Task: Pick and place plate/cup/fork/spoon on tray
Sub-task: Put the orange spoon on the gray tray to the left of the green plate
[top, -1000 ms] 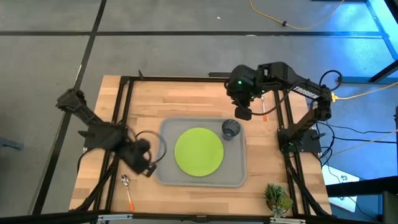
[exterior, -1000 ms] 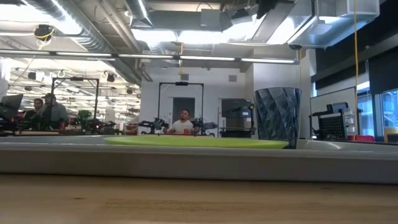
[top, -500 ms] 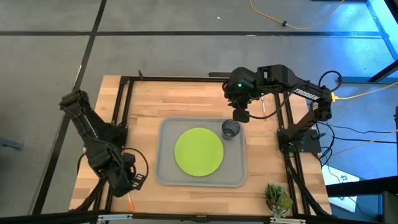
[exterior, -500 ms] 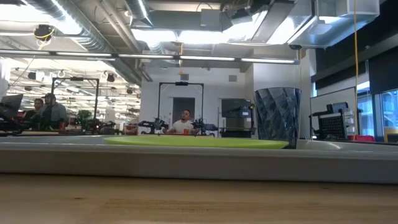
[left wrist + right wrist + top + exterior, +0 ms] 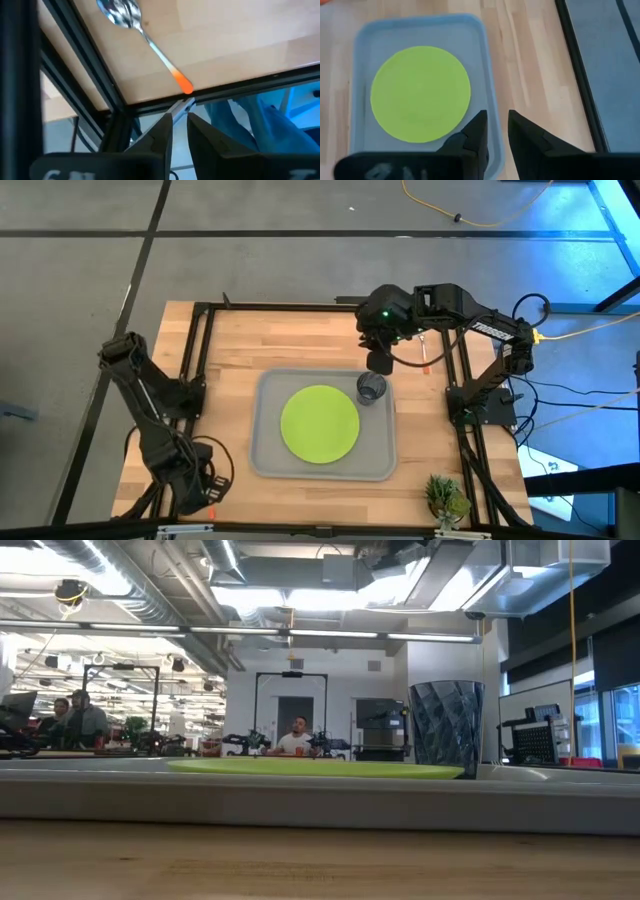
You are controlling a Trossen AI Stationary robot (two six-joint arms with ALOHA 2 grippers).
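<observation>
The lime-green plate lies flat in the middle of the grey tray. The dark cup stands upright in the tray's far right corner and shows in the low view. The fork lies on the table beyond that corner. The spoon lies at the table's near left corner, with its orange handle end at the table edge. My left gripper hovers slightly open above the spoon and hides most of it from above. My right gripper hovers partly open just beyond the cup.
Black frame rails run along the table's sides. A small potted plant stands at the near right corner. Bare wood lies between the tray and the far edge. People sit in the room beyond.
My left gripper has swung from beside the tray's left edge toward the table's near left corner and now hangs over the spoon. My right gripper has shifted slightly toward the table's left, staying beyond the cup. Plate, cup and tray have not moved.
</observation>
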